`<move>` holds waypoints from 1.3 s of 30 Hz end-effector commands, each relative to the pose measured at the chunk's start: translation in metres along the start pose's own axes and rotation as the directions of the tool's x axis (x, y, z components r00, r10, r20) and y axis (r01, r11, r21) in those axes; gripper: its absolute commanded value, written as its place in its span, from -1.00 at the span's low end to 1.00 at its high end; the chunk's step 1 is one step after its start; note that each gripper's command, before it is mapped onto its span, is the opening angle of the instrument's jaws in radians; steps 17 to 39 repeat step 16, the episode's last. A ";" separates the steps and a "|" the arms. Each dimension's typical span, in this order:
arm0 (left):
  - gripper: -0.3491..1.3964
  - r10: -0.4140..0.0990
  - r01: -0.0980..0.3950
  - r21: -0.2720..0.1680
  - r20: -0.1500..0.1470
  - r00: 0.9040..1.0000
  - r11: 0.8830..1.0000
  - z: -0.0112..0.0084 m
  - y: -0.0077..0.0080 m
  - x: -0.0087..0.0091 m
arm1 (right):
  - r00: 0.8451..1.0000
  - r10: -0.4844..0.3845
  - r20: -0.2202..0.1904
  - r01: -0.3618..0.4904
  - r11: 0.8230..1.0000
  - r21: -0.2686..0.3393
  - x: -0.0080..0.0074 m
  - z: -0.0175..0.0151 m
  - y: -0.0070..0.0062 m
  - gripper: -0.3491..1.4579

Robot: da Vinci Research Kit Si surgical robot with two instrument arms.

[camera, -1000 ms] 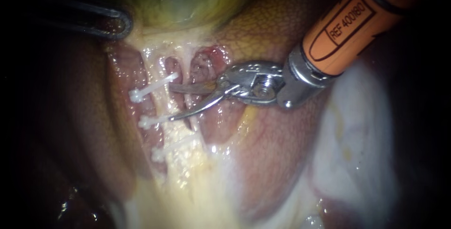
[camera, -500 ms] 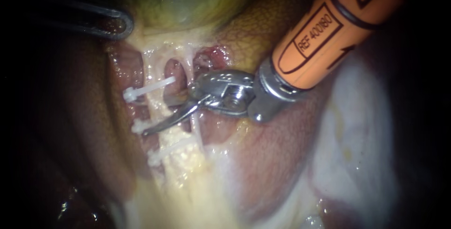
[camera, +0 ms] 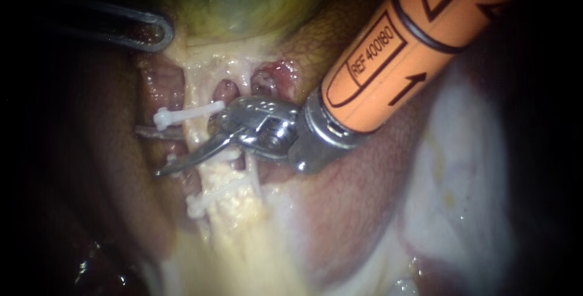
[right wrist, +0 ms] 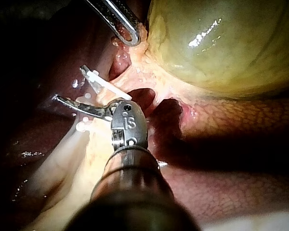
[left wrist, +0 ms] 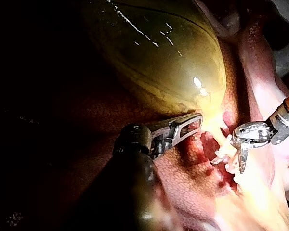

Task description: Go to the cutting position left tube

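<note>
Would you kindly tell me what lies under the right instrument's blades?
The left tube runs between the right instrument's open blades, below the upper clip. The nearer blade covers most of the middle clip; the tube's back is hidden.

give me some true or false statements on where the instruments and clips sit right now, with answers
1. The right instrument has its jaws open. True.
2. The left tube lies between those jaws. True.
3. The left tube carries no clips. False: white clips cross it, for one the upper clip.
4. The gallbladder is dark red. False: it is yellow-green.
5. The left instrument is near the gallbladder, apart from the clips. True.
</note>
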 end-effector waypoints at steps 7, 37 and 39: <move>-1.00 0.000 0.000 0.000 0.000 1.000 1.000 -0.0001 0.0000 0.0000 | 1.000 0.007 -0.003 -0.007 1.000 0.007 0.0013 0.0005 -0.0013 0.61; -1.00 0.000 0.000 0.001 0.000 1.000 1.000 -0.0001 0.0000 0.0000 | 1.000 0.011 -0.004 -0.011 1.000 0.000 0.0010 0.0004 -0.0011 0.61; -1.00 0.000 0.000 0.001 0.000 1.000 1.000 -0.0001 0.0000 0.0000 | 1.000 0.011 -0.004 -0.011 1.000 0.000 0.0010 0.0004 -0.0011 0.61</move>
